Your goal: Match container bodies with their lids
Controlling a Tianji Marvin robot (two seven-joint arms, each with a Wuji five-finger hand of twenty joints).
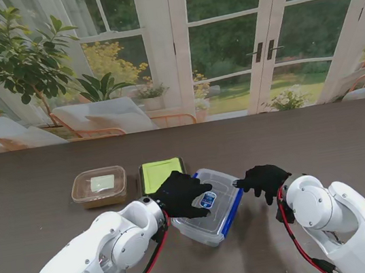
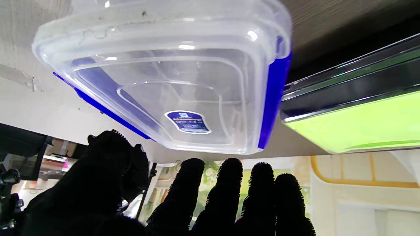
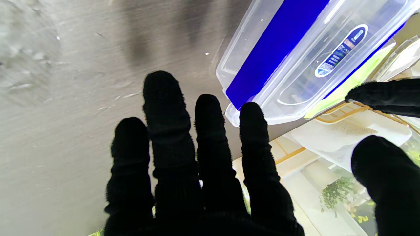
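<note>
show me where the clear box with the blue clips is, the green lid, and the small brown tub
clear box (image 1: 216,215), stand view, its lid near the sticker.
green lid (image 1: 161,174), stand view, middle of its top.
brown tub (image 1: 99,186), stand view, its top.

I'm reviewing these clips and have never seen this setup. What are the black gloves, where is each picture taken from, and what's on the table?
The black gloves are five-finger robot hands on two white arms. One picture looks down from the stand; the other two come from wrist cameras and appear upside down. The left robot hand rests over a clear blue-clipped container; whether it grips is unclear. The right robot hand hovers open beside it. On the table also lie a green-lidded box and a clear tub.
</note>
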